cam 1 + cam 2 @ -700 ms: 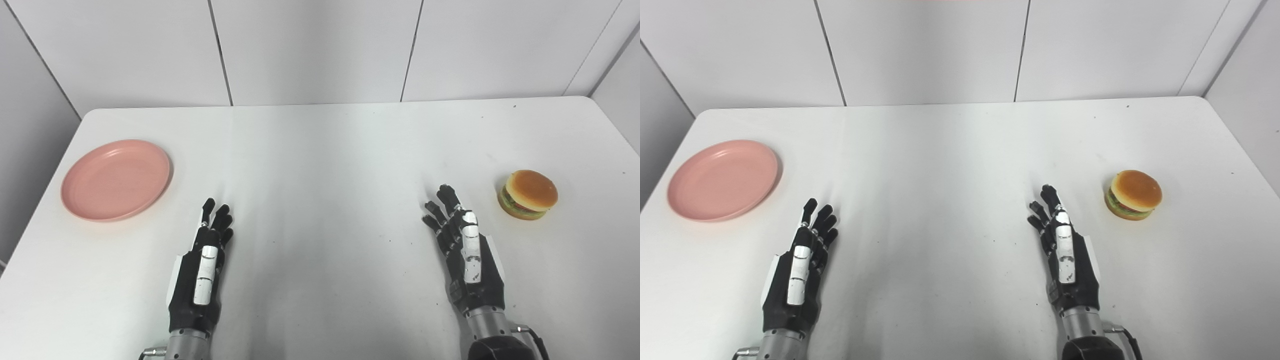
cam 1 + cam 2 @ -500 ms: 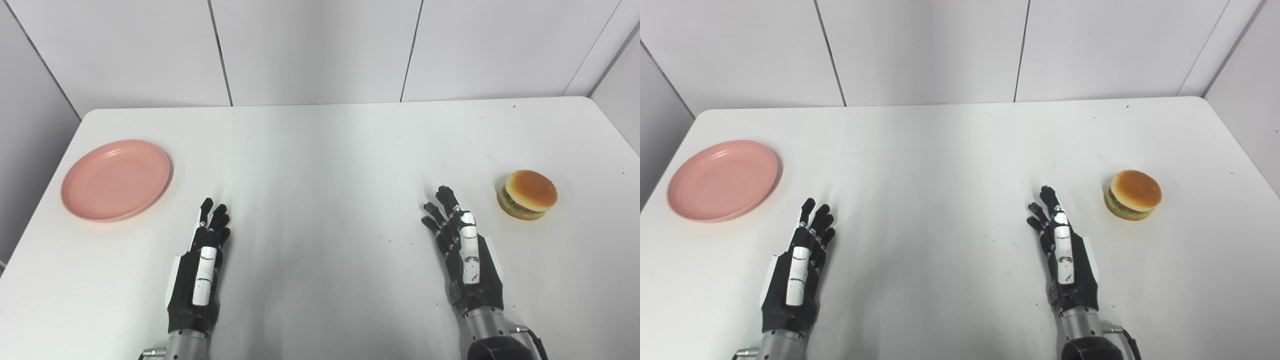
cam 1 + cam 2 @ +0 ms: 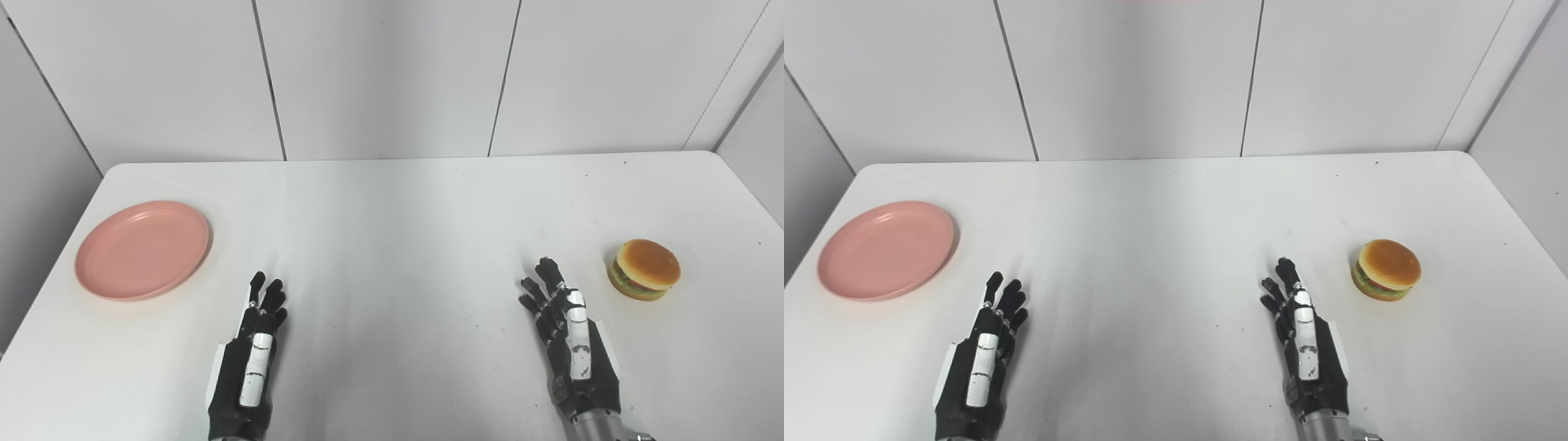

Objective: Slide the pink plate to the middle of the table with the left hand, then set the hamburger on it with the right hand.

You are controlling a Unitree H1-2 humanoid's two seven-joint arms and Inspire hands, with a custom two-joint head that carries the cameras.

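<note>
- Our left hand is spread flat, fingers apart and pointing away from us, holding nothing; it sits low over the smooth white table, near the front edge.
- Our right hand is likewise wide open and empty, fingers fanned forward.
- We see the round pink plastic plate at the table's left side, well apart from our left hand and not yet in the middle.
- The toy hamburger, with a glossy tan bun over green and red layers, rests at the right side, near our right hand but not touching it.
- Against the frames from a moment ago, the whole scene sits lower in view: our head cameras have tilted up. Plate and hamburger have not shifted on the table, and both our hands look as open as before.
</note>
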